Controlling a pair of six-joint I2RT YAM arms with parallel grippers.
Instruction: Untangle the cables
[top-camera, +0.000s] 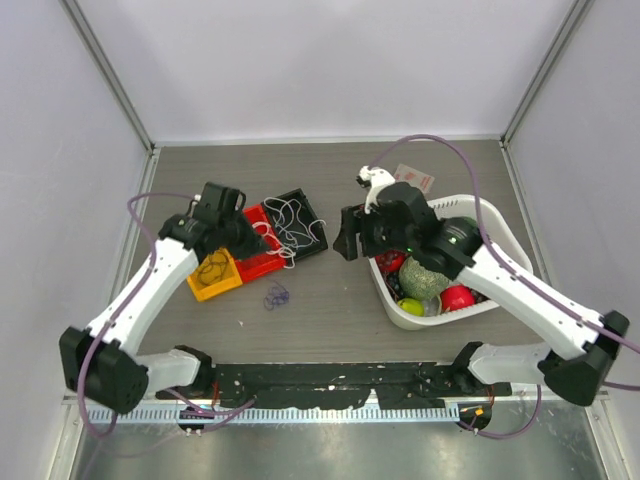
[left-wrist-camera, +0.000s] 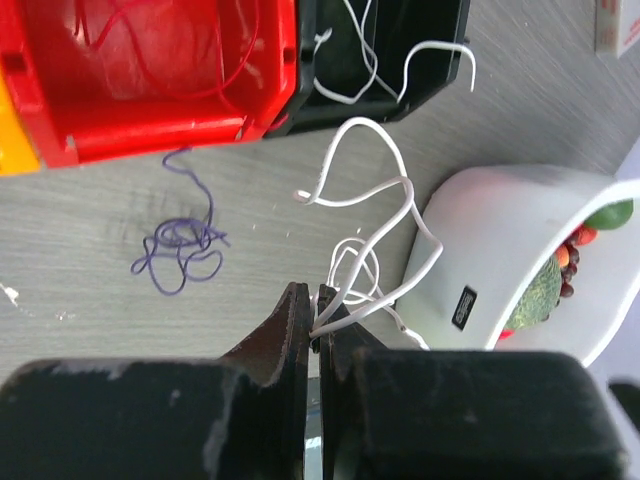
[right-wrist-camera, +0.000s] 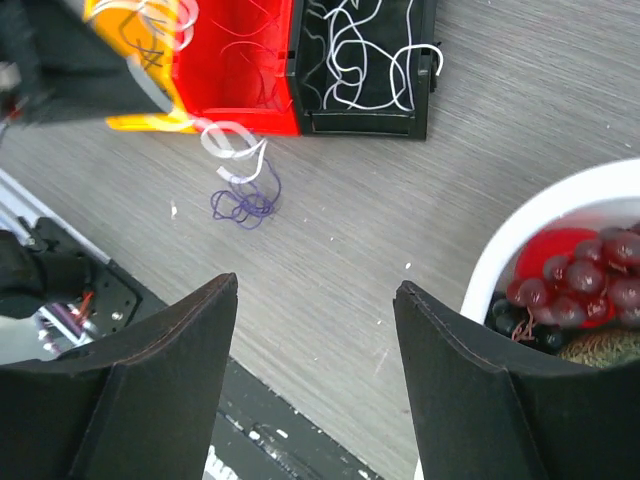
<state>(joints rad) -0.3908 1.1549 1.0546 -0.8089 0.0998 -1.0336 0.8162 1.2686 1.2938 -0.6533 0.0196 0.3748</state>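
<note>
- Left wrist view: left pincer (left-wrist-camera: 312, 305) is clenched on a white cord (left-wrist-camera: 402, 187).
- Right pincer (right-wrist-camera: 315, 290) stands released.
- Purple cord (left-wrist-camera: 180, 238) lies on the desk (left-wrist-camera: 80, 230), near the red bin (left-wrist-camera: 150, 130).

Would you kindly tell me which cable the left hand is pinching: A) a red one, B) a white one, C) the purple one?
B: the left hand is shut on a looping white cable, while the purple cable lies loose on the table.

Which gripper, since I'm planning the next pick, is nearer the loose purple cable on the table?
Left. The left gripper, shut on a white cable, hangs beside the purple cable; the open right gripper hovers farther off, by the white basket.
</note>
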